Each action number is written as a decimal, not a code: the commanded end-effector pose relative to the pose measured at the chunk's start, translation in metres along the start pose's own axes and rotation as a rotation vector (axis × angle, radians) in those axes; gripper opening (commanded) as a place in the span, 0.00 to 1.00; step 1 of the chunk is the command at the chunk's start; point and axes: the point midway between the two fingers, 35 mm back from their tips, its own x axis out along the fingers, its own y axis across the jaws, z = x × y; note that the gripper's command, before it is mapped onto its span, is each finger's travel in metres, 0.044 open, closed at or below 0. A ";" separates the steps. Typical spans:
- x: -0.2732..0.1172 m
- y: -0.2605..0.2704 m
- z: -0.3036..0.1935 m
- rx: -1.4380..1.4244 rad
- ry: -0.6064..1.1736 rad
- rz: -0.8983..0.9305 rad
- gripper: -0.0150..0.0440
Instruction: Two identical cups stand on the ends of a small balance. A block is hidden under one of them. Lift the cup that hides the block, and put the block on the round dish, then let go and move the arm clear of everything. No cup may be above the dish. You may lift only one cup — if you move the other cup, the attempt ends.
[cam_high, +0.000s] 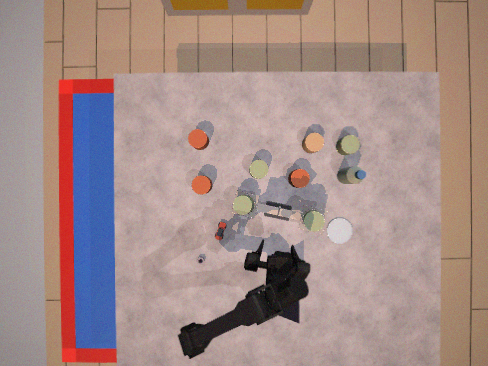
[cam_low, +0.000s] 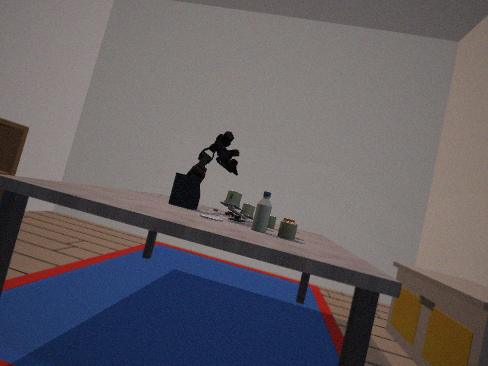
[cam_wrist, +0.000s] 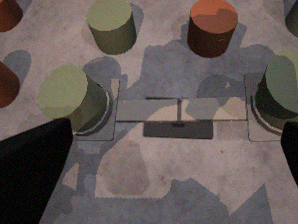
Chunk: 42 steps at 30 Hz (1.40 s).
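Observation:
Two green cups stand on the ends of the balance. The left cup is on the lower end. The right cup, beside the dish, stands higher, so the beam is tilted. No block shows. The white round dish has nothing on it. My gripper is open and empty, high above the table, on the arm's side of the balance. In the wrist view its fingers frame the beam between the cups.
Behind the balance stand another green cup and an orange-red cup. More cups stand farther back and left. A bottle stands behind the dish. A small red-and-black object lies left of the balance.

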 end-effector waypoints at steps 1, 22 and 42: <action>-0.008 -0.010 -0.013 0.013 -0.020 -0.026 1.00; 0.026 0.020 0.009 -0.424 0.219 0.061 1.00; 0.079 0.064 0.017 -0.875 0.437 0.241 1.00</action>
